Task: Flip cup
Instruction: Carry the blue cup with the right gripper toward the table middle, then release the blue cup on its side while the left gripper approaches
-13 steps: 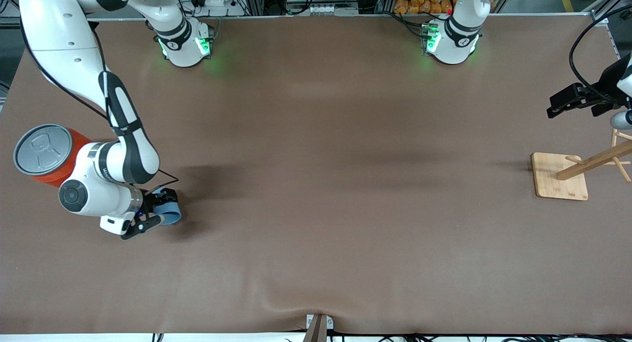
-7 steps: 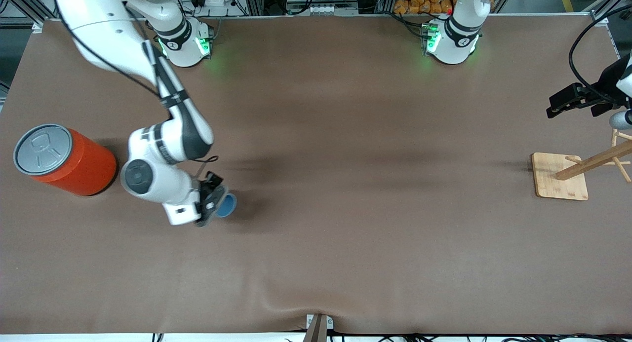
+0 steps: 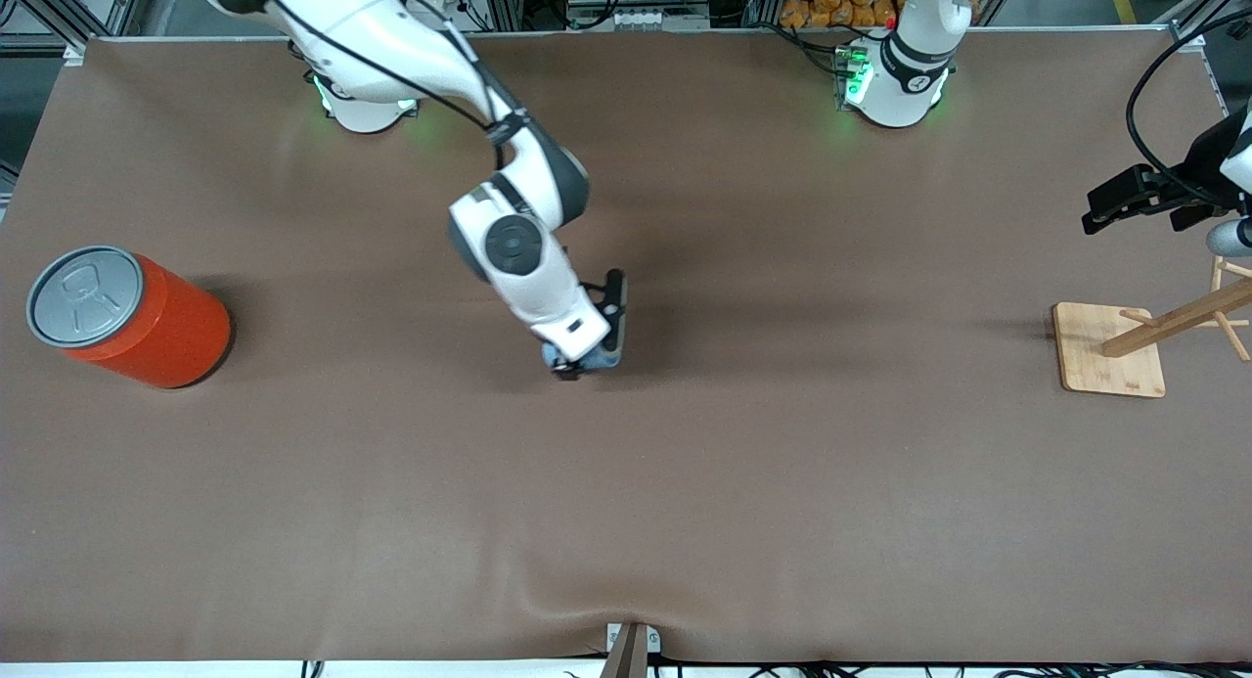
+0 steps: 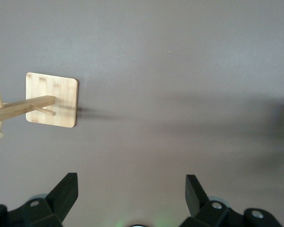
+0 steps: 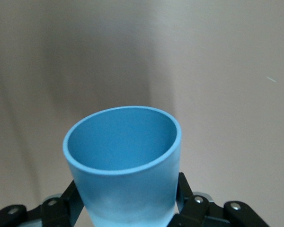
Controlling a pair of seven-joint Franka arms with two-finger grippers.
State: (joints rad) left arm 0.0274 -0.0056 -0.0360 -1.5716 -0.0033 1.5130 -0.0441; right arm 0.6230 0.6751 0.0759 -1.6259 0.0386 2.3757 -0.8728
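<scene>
The small light blue cup sits between the fingers of my right gripper, which is shut on its lower body; its darker blue inside faces toward the wrist. In the front view the cup is mostly hidden under the right gripper, held over the middle of the table. My left gripper is open and empty, waiting in the air at the left arm's end of the table, over the wooden stand.
A large orange can with a grey lid stands at the right arm's end of the table. A wooden stand on a square bamboo base is at the left arm's end; it also shows in the left wrist view.
My right gripper has carried the cup from beside the orange can toward the middle of the table and turned it. The left arm has not moved.
</scene>
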